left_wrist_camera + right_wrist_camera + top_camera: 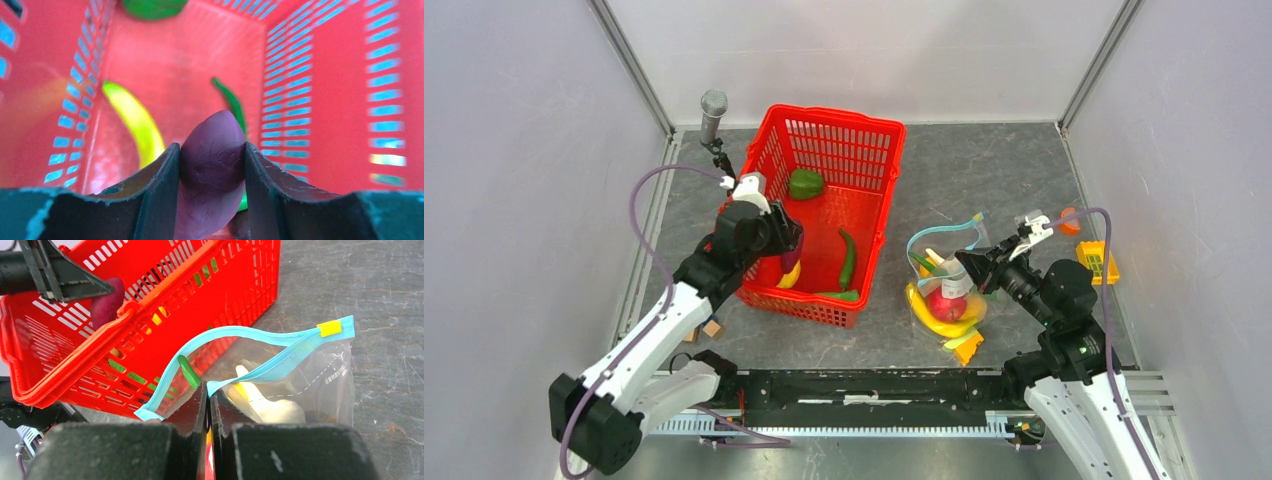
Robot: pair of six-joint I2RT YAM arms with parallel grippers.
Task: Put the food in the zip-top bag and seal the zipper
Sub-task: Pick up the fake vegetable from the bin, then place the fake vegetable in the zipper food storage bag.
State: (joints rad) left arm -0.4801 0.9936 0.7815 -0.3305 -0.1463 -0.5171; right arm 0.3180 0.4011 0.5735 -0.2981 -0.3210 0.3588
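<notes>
Left end effector (211,150) around eggplant (212,172) (dull purple)

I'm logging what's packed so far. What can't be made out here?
Zip-top bag contents: tiny, overlapping in the top view; right fingers cover its lower part in the right wrist view.
Eggplant lower end: left wrist view, hidden by left fingers and bottom edge.
Green pepper: left wrist view, blurred, cut by top edge.

right hand (207,390) | pinching zipper (270,368) | zip-top bag (327,382) mouth open
</notes>
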